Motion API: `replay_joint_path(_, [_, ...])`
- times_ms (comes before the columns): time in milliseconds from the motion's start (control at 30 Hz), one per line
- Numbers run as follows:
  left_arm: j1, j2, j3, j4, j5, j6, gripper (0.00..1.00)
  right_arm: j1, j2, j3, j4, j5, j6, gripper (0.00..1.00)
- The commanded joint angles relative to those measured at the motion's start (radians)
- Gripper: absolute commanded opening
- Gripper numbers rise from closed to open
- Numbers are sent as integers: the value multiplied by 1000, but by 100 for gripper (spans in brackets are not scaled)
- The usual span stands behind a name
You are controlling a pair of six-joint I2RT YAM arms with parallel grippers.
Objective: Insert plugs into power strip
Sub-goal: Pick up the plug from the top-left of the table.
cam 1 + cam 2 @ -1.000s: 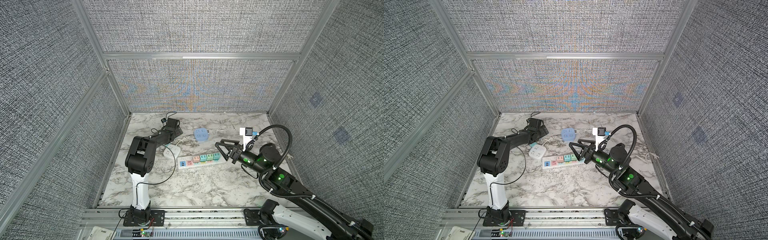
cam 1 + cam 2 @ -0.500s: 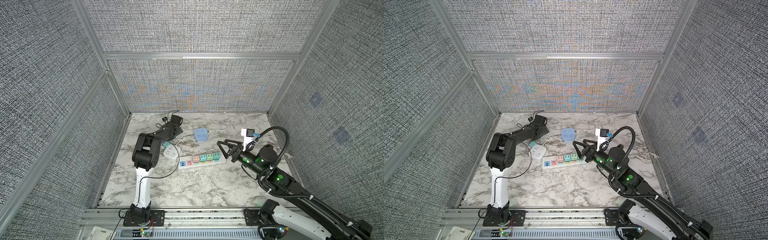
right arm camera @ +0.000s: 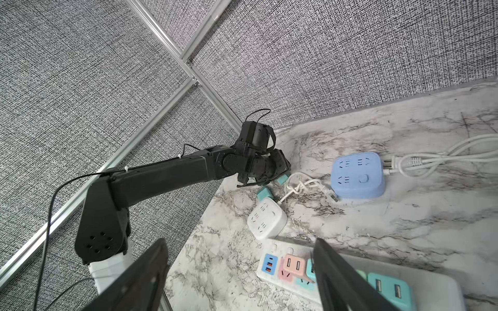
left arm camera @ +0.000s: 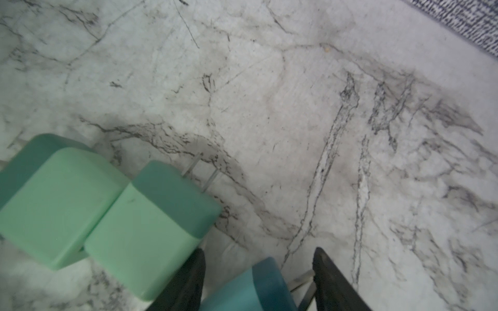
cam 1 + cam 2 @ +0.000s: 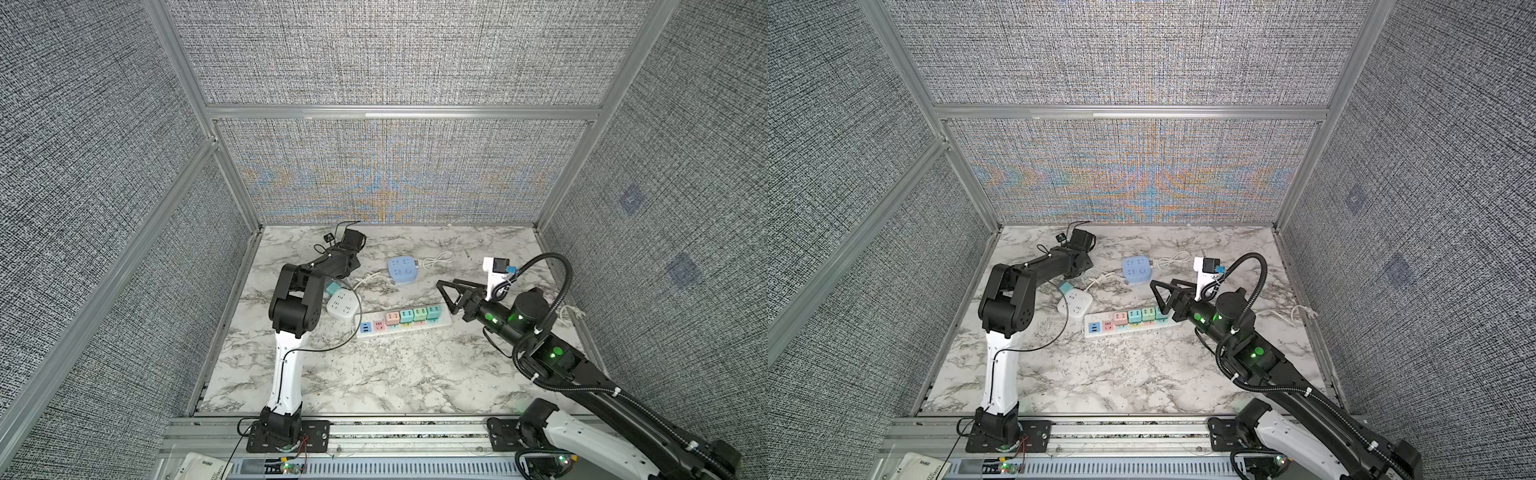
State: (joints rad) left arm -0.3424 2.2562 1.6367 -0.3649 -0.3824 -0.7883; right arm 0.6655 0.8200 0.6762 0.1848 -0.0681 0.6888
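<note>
The left gripper [image 4: 259,251] has narrowed around a teal plug [image 4: 250,288]; a firm pinch cannot be confirmed. The right gripper [image 3: 238,243] stays spread, empty. Pickup for the power strip [image 5: 444,322] is likely starting.

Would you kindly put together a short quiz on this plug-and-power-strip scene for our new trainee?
1. How many plugs are seated in the long white power strip?
2. True or false: the right gripper is holding a plug.
3. The loose plug between the left gripper's fingers is: A pink, B teal, C white.
Key: 1 four; 2 false, it is open and empty; 3 B.
</note>
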Motion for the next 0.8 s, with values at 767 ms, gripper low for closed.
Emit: replay_joint_path(767, [-323, -765, -612, 67, 11, 219, 47, -231, -124, -174, -23, 40, -160, 85])
